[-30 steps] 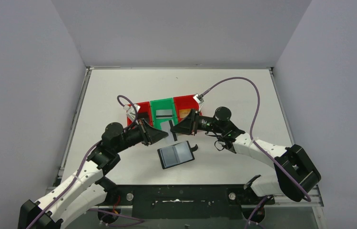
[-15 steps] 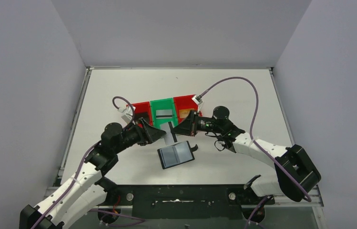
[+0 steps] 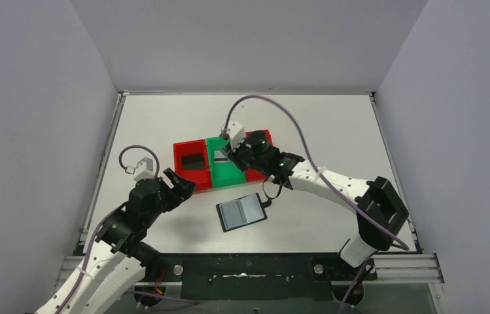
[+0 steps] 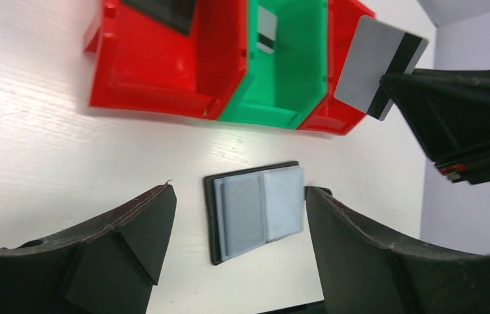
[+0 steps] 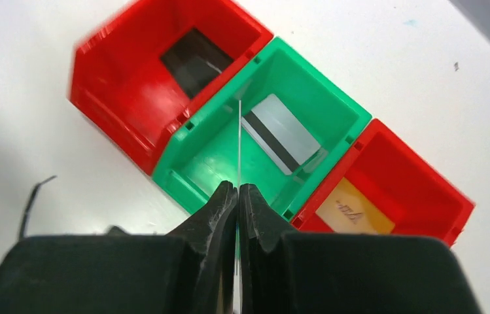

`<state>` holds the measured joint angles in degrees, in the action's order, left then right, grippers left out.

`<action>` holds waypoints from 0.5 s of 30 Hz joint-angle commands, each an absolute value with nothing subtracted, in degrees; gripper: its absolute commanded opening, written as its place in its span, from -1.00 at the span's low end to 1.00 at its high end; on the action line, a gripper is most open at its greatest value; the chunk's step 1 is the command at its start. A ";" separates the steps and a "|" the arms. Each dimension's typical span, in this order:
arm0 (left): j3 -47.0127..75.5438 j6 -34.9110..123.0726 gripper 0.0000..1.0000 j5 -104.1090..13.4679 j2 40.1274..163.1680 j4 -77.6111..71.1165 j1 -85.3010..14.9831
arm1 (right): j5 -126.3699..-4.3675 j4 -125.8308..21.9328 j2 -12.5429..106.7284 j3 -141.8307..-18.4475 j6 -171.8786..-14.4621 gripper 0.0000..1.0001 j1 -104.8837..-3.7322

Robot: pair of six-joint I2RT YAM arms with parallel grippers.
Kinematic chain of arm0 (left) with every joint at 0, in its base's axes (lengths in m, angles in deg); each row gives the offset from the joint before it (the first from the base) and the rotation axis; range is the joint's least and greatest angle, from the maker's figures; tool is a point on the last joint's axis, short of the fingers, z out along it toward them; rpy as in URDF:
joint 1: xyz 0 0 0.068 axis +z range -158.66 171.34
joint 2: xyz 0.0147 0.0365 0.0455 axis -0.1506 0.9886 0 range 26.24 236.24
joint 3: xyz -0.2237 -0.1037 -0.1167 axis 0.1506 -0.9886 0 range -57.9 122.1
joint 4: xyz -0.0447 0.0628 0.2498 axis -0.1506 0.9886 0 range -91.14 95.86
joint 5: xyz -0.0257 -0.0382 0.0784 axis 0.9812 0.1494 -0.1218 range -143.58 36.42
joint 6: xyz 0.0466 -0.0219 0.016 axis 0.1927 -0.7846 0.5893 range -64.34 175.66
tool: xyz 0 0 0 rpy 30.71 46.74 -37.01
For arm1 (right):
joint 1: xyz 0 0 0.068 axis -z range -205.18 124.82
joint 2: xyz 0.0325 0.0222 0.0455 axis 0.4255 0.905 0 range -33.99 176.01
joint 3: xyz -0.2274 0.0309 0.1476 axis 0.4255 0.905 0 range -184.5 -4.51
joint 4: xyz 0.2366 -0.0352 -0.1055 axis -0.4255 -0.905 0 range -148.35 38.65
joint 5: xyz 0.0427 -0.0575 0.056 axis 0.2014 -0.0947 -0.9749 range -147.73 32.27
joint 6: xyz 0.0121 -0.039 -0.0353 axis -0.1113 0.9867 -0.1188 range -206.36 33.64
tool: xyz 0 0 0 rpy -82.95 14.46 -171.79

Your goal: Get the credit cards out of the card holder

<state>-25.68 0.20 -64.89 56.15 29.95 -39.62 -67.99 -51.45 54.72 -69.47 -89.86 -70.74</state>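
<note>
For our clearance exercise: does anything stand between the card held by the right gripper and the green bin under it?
Nothing visible does. The right gripper pinches the card edge-on above the green bin, whose top is open; only another striped card lies on its floor.

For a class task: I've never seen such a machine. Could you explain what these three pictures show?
A robot's left arm and right arm are bolted to a white table. One picture looks down from above; the other two come from a camera on each wrist. An opened card holder lies flat near a red bin, a green bin and a second red bin, each with a card inside. The right hand pinches a grey striped card above the green bin. The left hand is open, holding nothing.
</note>
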 commanded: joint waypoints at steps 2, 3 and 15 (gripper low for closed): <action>-22.69 -1.42 0.47 -70.70 55.21 37.06 -39.32 | -50.93 -51.24 60.95 -72.42 -57.47 -1.00 -77.17; -22.61 -1.57 0.47 -71.14 54.94 37.47 -39.33 | -50.78 -50.25 61.83 -72.44 -55.61 -1.00 -77.21; -22.05 -2.67 0.52 -74.00 51.70 40.72 -39.32 | -60.03 -49.65 68.88 -76.32 -42.80 -1.00 -76.64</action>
<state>-25.04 -1.86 -71.82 52.48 40.13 -39.60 -57.74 -52.59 67.18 -72.40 -49.93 -76.93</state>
